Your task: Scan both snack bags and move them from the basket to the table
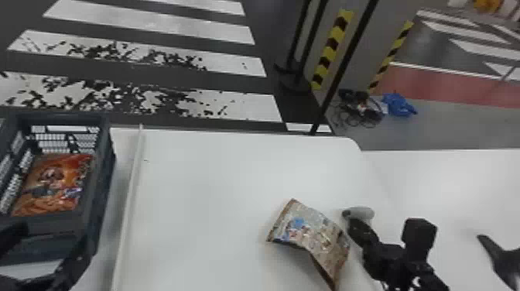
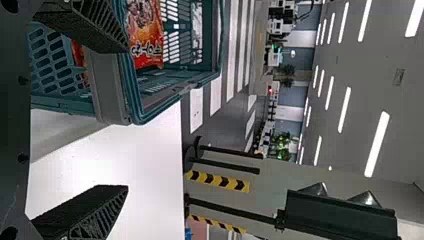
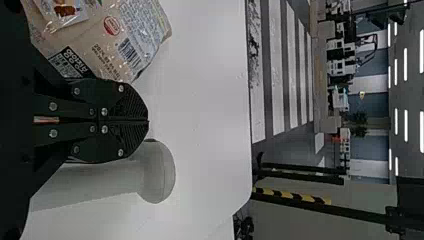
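My left gripper [image 1: 42, 249] is at the near end of the basket [image 1: 102, 170]. In the left wrist view, the left gripper [image 2: 125, 120] stands open, one finger by the basket wall [image 2: 110, 90] and the other over the table. An orange snack bag [image 1: 54, 182] lies inside the basket; its printed front shows in the left wrist view [image 2: 146, 35]. The beige-brown snack bag [image 1: 309, 232] rests on the table, bent and partly raised. Beside it is my right gripper [image 1: 347, 216]; the right gripper [image 3: 148, 121] is shut, its fingers pressed together, next to a grey-white rounded object [image 3: 159, 172].
The white table [image 1: 216, 174] has a raised strip [image 1: 131, 185] beside the basket. A black curved object [image 1: 503, 257] is at the right edge. Beyond the table are black poles [image 1: 344, 62] and striped yellow-black tape [image 1: 332, 50].
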{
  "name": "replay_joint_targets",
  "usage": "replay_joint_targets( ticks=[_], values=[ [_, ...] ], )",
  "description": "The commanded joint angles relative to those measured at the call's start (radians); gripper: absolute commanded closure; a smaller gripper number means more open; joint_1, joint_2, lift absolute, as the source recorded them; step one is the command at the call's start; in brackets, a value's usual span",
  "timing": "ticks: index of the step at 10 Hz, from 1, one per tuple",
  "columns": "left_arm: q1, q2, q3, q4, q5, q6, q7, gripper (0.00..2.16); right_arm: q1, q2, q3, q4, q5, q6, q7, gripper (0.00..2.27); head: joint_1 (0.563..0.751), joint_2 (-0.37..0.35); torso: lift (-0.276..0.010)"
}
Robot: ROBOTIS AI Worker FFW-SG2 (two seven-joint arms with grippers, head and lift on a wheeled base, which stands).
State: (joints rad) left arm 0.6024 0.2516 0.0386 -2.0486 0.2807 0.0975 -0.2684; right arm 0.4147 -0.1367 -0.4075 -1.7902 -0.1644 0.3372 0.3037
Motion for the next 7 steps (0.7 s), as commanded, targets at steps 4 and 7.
replay_joint_targets(
  ticks=[4,7],
  values=[
    [-0.001,-0.003,-0.005,-0.002,-0.003,0.003,0.0,0.01,-0.001,-0.012,0.001,0.041,0.005,0.0,0.003,2.25,0.695,-0.308,-0.098],
    [-0.001,-0.005,-0.006,-0.002,-0.003,0.003,-0.002,0.01,0.035,-0.011,0.018,0.041,-0.006,-0.01,0.012,2.25,0.695,-0.309,-0.098]
  ],
)
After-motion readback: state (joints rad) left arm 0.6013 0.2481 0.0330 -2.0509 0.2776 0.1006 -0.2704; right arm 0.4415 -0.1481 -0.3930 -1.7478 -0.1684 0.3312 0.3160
